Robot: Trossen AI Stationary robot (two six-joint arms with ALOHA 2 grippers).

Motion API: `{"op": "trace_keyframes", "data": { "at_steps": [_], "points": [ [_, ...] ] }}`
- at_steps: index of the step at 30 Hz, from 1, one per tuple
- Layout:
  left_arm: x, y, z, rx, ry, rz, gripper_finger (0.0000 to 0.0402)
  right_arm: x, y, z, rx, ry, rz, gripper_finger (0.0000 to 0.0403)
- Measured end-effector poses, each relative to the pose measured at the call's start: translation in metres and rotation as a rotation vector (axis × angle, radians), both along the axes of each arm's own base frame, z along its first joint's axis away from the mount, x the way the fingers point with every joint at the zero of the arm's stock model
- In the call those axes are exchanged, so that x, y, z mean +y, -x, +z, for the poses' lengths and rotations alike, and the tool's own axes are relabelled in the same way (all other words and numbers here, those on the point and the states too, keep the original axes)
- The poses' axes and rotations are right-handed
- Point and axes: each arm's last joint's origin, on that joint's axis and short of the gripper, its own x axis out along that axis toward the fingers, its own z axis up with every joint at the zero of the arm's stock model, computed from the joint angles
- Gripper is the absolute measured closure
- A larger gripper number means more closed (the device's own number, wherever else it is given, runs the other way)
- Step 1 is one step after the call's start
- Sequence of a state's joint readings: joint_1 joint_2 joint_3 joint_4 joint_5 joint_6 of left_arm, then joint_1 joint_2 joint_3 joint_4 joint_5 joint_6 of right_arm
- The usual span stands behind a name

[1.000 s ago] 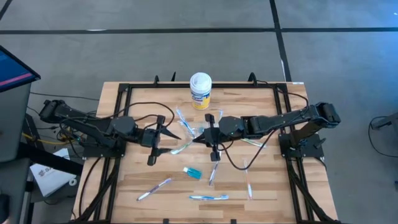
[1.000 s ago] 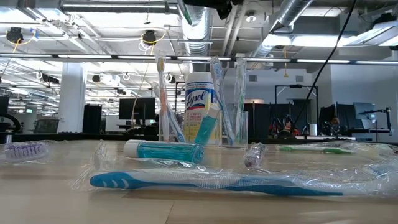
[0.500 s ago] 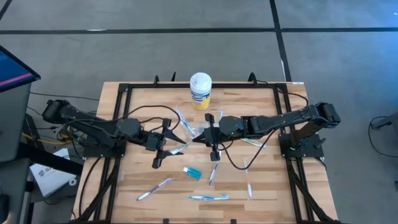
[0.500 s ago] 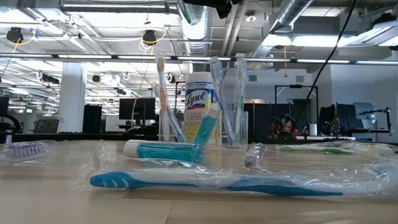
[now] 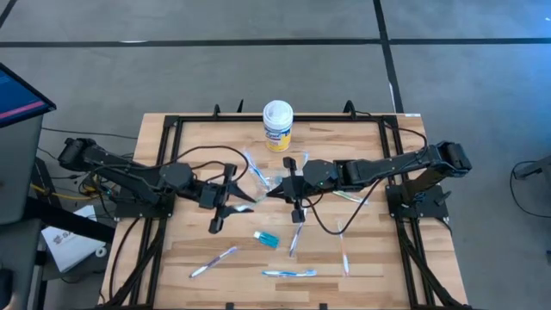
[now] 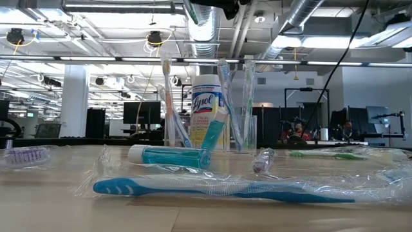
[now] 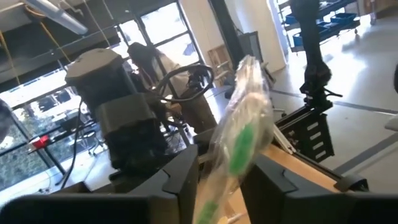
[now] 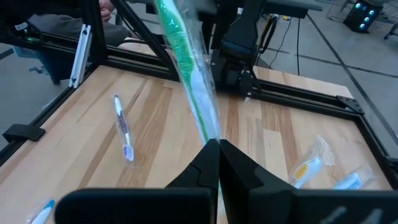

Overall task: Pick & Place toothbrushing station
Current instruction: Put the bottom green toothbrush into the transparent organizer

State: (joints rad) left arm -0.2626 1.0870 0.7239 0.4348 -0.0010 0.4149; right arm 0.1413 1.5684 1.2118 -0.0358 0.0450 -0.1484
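Note:
A green toothbrush in a clear wrapper [image 5: 251, 204] is held off the table between my two grippers at mid-table. My right gripper [image 5: 274, 193] is shut on one end. My left gripper [image 5: 241, 203] is closing around its shaft, and the green head [image 7: 240, 144] sticks out past the fingers. The see-through cup [image 6: 248, 133], with several toothbrushes standing in it, is just beyond them [image 5: 261, 176]. One teal tube [image 6: 168, 156] lies flat on the table, and a second [image 6: 213, 132] stands in the cup behind it. Neither gripper shows in the low view. My left gripper has the wrapped toothbrush's shaft [image 7: 214, 190] between its two fingers, coming level from the table's left. The head end rises tilted past the fingers, clear of the table. My right gripper pinches the wrapped toothbrush's other end [image 8: 210, 132] between its shut fingers, coming slanted down from the table's right. The brush slants up and away from the fingers toward the left arm.
A yellow canister with a white lid [image 5: 277, 126] stands at the far edge. Loose wrapped toothbrushes lie on the near half [image 5: 213, 261] [image 5: 288, 273] [image 5: 345, 258], with a teal tube [image 5: 267, 238] among them. A black frame [image 5: 164, 172] borders the table.
My left gripper has moved toward the table's right, up to the wrapped green toothbrush held by my right gripper, and is now closing on it, still moving slowly. The right gripper and the toothbrush have kept their place.

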Motion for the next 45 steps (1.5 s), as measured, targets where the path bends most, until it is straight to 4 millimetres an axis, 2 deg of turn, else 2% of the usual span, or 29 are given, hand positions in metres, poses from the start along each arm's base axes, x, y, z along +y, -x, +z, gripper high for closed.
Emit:
{"op": "trace_keyframes", "data": {
  "at_steps": [10, 17, 25, 32, 45],
  "points": [
    [0.000, 0.000, 0.001, -0.008, -0.002, -0.009, 0.0392, 0.000, 0.000, 0.000, -0.002, -0.005, 0.004, 0.0403],
    [0.000, 0.000, 0.000, 0.007, 0.002, -0.018, 0.0388, -0.003, 0.000, 0.000, -0.001, -0.005, -0.016, 0.0391],
    [0.002, 0.000, 0.000, 0.009, 0.004, 0.020, 0.0390, -0.016, 0.002, -0.007, 0.083, -0.018, -0.062, 0.0334],
    [0.020, -0.004, -0.001, 0.020, 0.028, 0.133, 0.0391, -0.020, 0.013, -0.006, 0.167, -0.040, -0.086, 0.0315],
    [0.065, -0.008, -0.005, 0.074, 0.170, 0.313, 0.0393, -0.004, 0.041, 0.015, 0.185, -0.066, -0.048, 0.0317]
  ]
}}
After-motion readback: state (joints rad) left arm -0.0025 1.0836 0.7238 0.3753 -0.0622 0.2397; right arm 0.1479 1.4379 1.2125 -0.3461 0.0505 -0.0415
